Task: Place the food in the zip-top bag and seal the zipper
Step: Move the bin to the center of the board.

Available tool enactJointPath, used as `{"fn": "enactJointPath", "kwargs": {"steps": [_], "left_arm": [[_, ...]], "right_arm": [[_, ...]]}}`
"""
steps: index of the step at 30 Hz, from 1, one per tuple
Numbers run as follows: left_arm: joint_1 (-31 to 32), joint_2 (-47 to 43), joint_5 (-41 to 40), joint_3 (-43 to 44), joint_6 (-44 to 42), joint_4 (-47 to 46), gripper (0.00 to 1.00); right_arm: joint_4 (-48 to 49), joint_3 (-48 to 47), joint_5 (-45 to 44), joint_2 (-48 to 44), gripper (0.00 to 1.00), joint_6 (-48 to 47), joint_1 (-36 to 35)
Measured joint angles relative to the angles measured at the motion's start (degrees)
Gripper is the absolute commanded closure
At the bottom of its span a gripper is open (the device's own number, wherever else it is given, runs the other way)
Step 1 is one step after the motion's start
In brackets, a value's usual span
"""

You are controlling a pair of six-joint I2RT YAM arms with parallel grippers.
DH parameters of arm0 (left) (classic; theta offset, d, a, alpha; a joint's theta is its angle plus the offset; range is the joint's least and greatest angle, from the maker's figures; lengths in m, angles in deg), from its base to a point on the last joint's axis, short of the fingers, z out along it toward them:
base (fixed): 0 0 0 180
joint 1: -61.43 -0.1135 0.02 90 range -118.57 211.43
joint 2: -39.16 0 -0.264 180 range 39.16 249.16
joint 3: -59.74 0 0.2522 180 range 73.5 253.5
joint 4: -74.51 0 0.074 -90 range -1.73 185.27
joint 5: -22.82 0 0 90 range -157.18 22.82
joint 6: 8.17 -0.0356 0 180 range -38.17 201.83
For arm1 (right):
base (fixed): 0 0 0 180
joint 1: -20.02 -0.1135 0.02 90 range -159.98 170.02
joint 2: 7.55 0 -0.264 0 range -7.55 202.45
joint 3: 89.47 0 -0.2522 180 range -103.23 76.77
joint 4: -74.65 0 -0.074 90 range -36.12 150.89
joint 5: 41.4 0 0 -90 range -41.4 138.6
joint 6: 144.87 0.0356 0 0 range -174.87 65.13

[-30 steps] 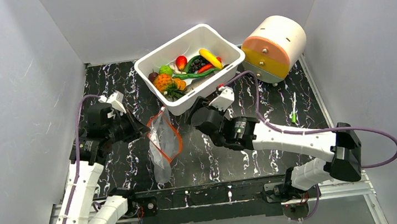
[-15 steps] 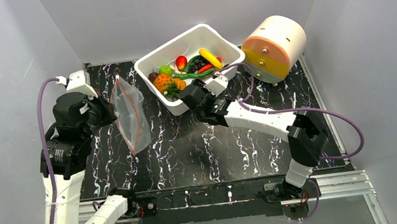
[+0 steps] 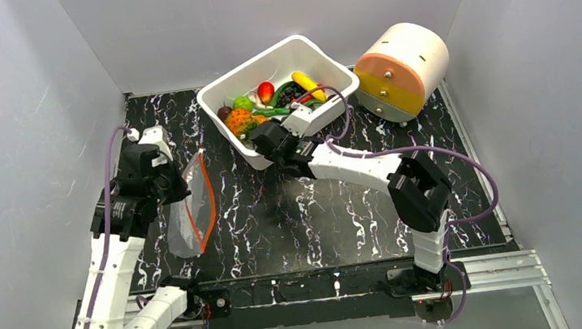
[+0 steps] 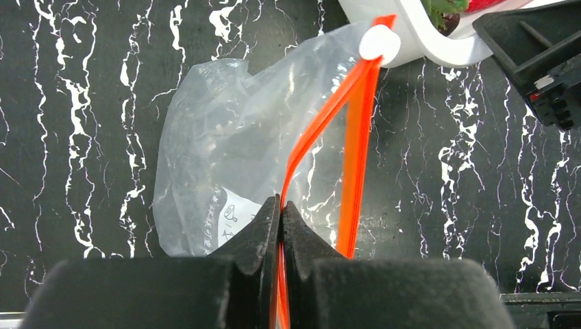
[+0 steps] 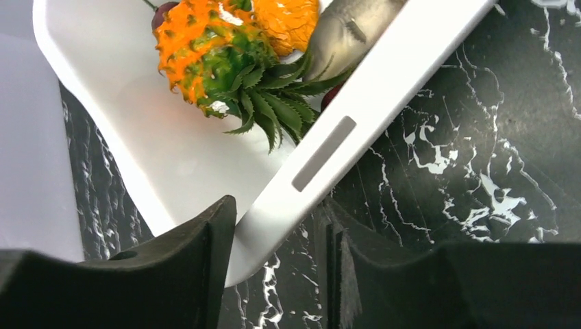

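The zip-top bag (image 3: 186, 218) hangs clear and floppy from my left gripper (image 3: 185, 185), over the left of the table. In the left wrist view my left gripper (image 4: 281, 205) is shut on one side of the red-orange zipper (image 4: 356, 137); the mouth gapes and the bag (image 4: 219, 137) looks empty. The food lies in the white bin (image 3: 326, 63): pineapple (image 3: 238, 121), banana (image 3: 308, 85), apple (image 3: 265, 90), grapes (image 3: 289, 95). My right gripper (image 3: 259, 141) is open at the bin's near-left corner. Its jaws straddle the bin's rim (image 5: 329, 157), close to the pineapple (image 5: 205, 55) and fish (image 5: 349, 27).
A cream drum with orange and yellow faces (image 3: 404, 67) lies at the back right beside the bin. A small green item (image 3: 431, 170) lies on the black marbled table at the right. Grey walls close in on the left, back and right.
My left arm lifted the bag high to the left, then lowered it toward the table. My right gripper moved from mid-table up to the bin's near-left corner.
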Motion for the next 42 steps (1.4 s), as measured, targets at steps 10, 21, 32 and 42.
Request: {"fn": "enactJointPath", "kwargs": {"steps": [10,21,32,42], "left_arm": [[0.0,-0.1,-2.2,8.1,-0.5,2.2,1.0],[0.1,2.1,-4.0,10.0,-2.0,2.4,1.0],[0.1,6.4,-8.1,12.7,-6.5,1.1,1.0],[0.2,13.8,-14.2,5.4,-12.3,-8.8,1.0]], "right_arm": [[1.6,3.5,5.7,-3.7,0.71,-11.0,1.1],[-3.9,17.7,9.6,-20.3,0.61,-23.7,1.1],[-15.6,24.4,2.0,-35.8,0.58,-32.6,1.6],[-18.1,26.4,3.3,-45.2,0.58,-30.9,4.0]]}}
